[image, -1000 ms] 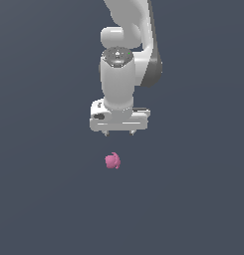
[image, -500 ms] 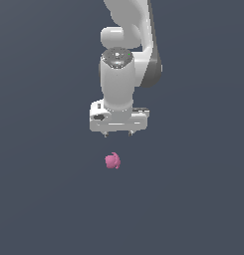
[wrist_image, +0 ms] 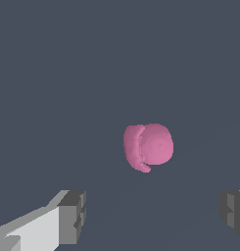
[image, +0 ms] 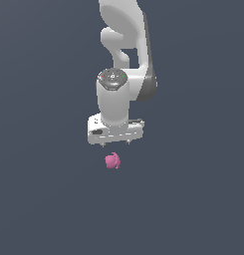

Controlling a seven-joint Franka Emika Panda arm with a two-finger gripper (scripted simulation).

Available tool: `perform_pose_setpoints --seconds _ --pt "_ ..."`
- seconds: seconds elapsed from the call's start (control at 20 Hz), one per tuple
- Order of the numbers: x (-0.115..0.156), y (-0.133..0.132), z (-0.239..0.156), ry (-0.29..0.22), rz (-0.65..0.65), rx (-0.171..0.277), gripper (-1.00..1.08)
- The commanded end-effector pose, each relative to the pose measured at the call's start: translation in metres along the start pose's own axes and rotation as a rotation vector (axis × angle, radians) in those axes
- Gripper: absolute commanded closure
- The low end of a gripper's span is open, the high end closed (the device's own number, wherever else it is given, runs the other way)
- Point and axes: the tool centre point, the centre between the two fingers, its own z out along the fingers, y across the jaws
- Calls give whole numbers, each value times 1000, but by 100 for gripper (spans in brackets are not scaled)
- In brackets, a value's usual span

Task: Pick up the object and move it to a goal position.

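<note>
We are in the approach step: our pincer [image: 115, 142] hangs spread wide and empty, the pink object [image: 112, 161] lying just below it on the desk [image: 44, 199], untouched. Next, we judge, a straight descent so the fingers [wrist_image: 72, 216] straddle it, then closing.

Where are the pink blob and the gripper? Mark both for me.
pink blob [wrist_image: 148, 146]: wrist view, middle of its rounded body.
gripper [image: 115, 143]: exterior view, midway between the two short fingertips, above the blob.
</note>
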Motion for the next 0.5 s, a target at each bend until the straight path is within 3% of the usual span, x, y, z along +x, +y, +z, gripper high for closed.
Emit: perform_pose_setpoints --seconds 0.0,0.45 --pt "5 6 17 -4 -34 2 -92" --pt "16 19 60 -10 -118 8 -92"
